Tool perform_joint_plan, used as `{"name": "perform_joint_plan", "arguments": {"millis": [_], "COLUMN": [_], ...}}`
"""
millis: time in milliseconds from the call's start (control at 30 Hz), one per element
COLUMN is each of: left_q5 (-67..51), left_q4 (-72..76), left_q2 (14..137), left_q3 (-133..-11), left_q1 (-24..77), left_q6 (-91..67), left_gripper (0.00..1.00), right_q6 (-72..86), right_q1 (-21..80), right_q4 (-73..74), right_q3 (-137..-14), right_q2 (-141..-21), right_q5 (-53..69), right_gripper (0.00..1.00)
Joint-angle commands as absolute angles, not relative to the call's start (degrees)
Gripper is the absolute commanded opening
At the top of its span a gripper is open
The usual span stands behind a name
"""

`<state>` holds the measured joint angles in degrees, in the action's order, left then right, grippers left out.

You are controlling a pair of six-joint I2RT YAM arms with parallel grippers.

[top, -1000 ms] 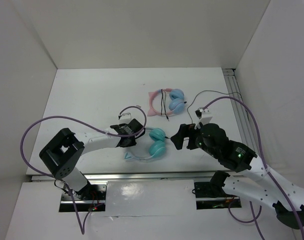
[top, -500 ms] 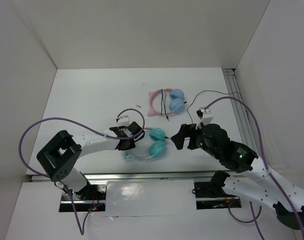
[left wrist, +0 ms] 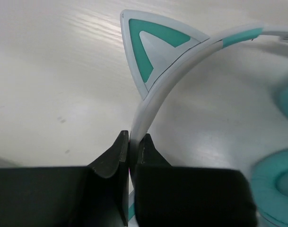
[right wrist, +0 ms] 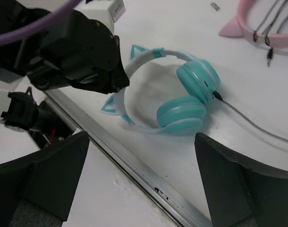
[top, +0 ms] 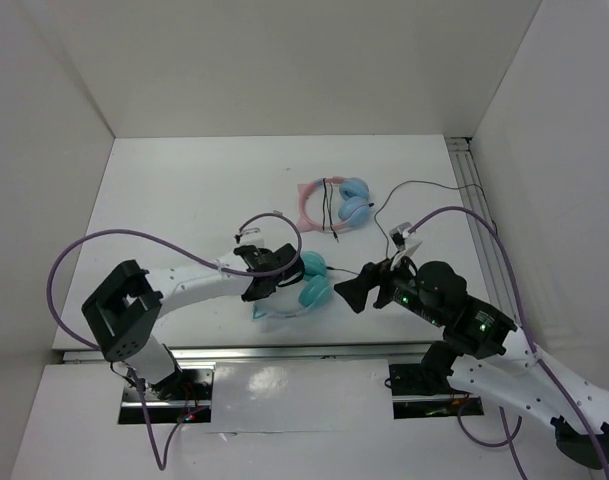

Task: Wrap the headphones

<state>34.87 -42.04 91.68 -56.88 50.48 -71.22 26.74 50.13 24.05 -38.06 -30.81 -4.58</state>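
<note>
- Pinching the pale headband (left wrist: 181,61) of the headphones (top: 309,285), the left end effector (left wrist: 133,142) has its two black fingers pressed together on the band, just below one cat ear (left wrist: 151,47).
- The headphones lie on the white desk (top: 184,190), near its front edge and between the two arms.
- The two teal ear cups (right wrist: 198,78) are side by side and touch each other. The headband curves away from them toward the left arm.
- A thin black cable (right wrist: 248,121) comes out of the farther ear cup and runs loose over the desk to the right.
- The right end effector (top: 349,291) is spread wide and holds nothing. It is just to the right of the ear cups and points at them. It does not touch the cable.
- A second pair, the pink headphones (top: 329,205) with light blue cups, lies farther back on the desk, well apart from the teal pair. A dark cable is wound around its band.
</note>
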Motion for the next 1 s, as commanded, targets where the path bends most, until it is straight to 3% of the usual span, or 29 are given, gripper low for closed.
{"name": "perform_joint_plan", "arguments": {"millis": [0,67,400,567,767,967], "left_q5": [45.33,46.93,44.22,42.28,44.03,45.62], "left_q4": [-71.59,-77.93,-77.96,-77.96,-77.96,-77.96], "left_q2": [82.83,78.95,65.13,65.13,64.07,63.46], "left_q3": [-66.42,-73.69,-93.58,-96.59,-97.12,-95.54], "left_q1": [52.20,52.21,46.77,41.23,35.60,32.08], "left_q6": [-80.32,-78.33,-46.60,-38.94,-39.02,-40.52], "left_gripper": [0.00,0.00,0.00,0.00,0.00,0.00], "right_q6": [22.16,19.78,3.00,-0.17,-1.67,-1.14], "right_q1": [50.54,50.54,51.06,51.06,51.06,51.06], "right_q4": [8.74,4.94,-12.38,-13.10,-3.89,-3.16], "right_q3": [-36.39,-35.51,-36.04,-38.23,-41.84,-40.87], "right_q2": [-30.67,-31.81,-43.76,-49.57,-50.10,-40.98], "right_q5": [0.88,0.88,-3.43,-0.10,15.02,13.55], "right_gripper": [1.00,1.00,1.00,1.00,1.00,1.00]}}
